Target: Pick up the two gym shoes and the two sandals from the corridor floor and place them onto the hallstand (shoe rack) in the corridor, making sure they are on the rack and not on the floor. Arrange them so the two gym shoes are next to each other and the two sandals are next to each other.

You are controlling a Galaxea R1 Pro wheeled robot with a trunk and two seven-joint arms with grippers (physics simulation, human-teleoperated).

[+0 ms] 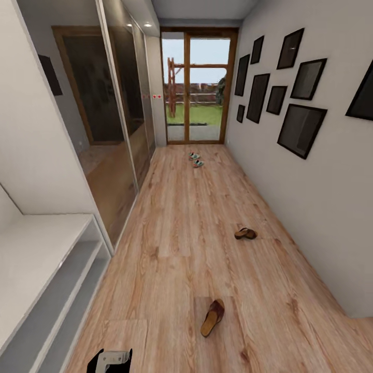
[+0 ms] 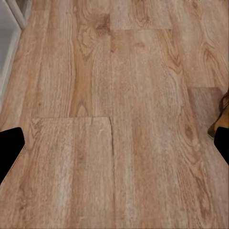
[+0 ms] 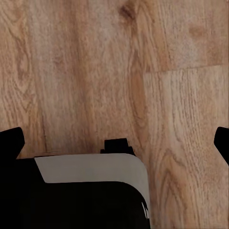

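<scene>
Down corridor floor (image 1: 176, 223): sandals (image 1: 213, 317) scattered, gym shoes (image 1: 196, 159) by glass door (image 1: 198, 85).

2 brown sandals (image 1: 213, 317) (image 1: 245, 233) apart on wood floor (image 1: 176, 233), gym shoes (image 1: 196, 159) together far off, white hallstand (image 1: 46, 280) left

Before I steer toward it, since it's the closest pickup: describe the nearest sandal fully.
The nearest sandal lies alone on the wood-plank corridor floor, sole down, its length angled slightly across the planks. It looks like dark brown leather with a wide strap at the far end and a tan insole. Nothing touches it but the floor. Its edge also shows in the left wrist view.
</scene>
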